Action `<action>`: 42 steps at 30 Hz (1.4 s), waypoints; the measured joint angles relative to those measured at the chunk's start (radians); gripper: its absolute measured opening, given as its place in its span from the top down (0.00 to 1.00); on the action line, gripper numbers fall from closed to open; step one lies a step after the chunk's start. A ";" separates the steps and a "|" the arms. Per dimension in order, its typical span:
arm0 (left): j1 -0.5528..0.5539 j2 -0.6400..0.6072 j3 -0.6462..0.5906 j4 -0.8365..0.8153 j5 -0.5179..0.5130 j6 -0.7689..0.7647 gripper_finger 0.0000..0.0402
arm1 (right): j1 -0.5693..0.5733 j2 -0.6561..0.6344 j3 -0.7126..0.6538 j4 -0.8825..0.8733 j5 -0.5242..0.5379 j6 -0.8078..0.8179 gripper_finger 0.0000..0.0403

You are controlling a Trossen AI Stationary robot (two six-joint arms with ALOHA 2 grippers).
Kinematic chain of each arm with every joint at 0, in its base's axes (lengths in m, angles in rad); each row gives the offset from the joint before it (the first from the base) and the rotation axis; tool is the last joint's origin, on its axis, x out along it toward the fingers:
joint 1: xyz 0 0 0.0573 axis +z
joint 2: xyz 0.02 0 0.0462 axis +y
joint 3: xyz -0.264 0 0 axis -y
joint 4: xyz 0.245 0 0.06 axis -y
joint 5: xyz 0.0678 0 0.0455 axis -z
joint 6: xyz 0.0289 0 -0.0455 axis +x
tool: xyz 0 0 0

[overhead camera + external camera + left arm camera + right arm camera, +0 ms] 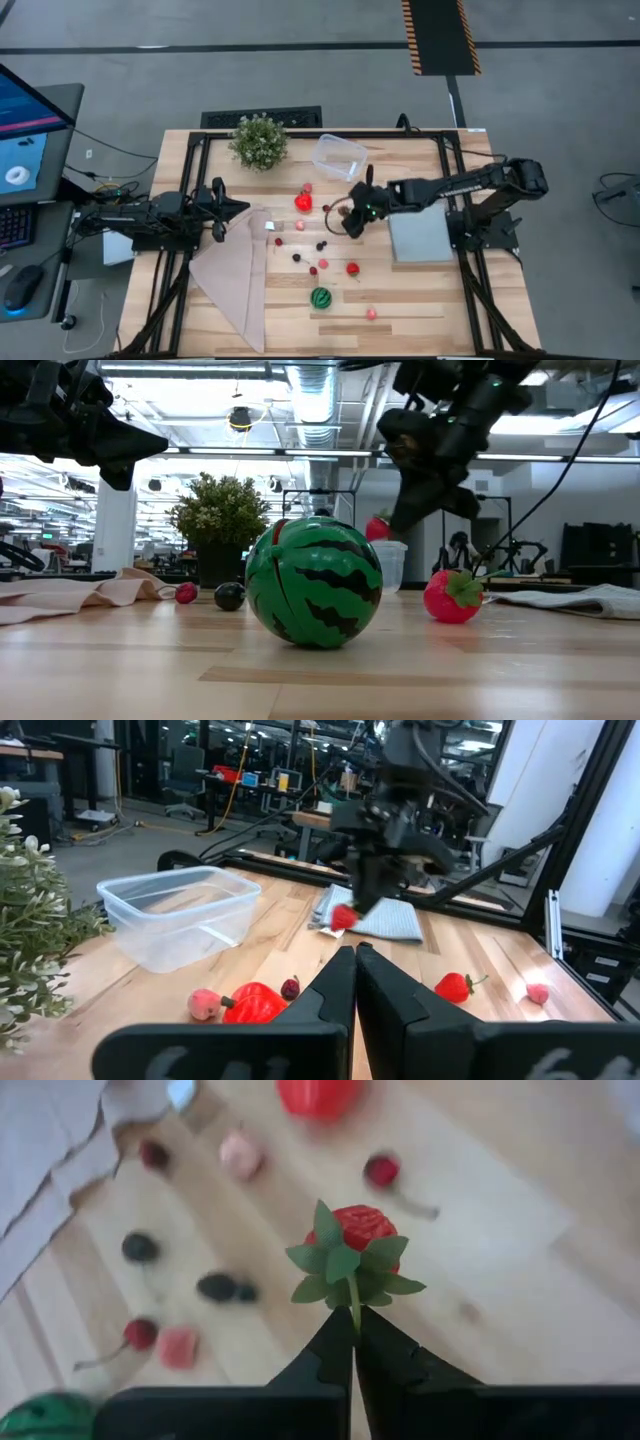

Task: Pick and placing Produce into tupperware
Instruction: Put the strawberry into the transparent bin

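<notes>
Right pincer [354, 1342]: pressed together on the green stem of a red strawberry [350, 1238], raised above the worktop [420, 300] near the tupperware.
Left pincer [355, 970]: pressed together, holding nothing, at the worktop's left side.
Tupperware [339, 157]: beside the potted plant [259, 141].
Remaining produce: scattered mid-worktop; watermelon ball [320, 297] toward the front.
</notes>
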 joint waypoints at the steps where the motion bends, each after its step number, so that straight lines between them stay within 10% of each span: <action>1: 0.000 0.000 0.000 0.000 0.000 0.000 1.00 | -0.018 0.000 0.007 -0.001 0.000 -0.020 0.94; 22: 0.000 0.000 0.000 0.000 0.000 0.000 1.00 | -0.382 0.000 0.136 -0.066 -0.059 -0.200 0.94; 42: 0.000 0.000 0.000 0.002 -0.006 0.000 1.00 | -0.361 0.000 0.136 -0.011 -0.053 -0.221 0.87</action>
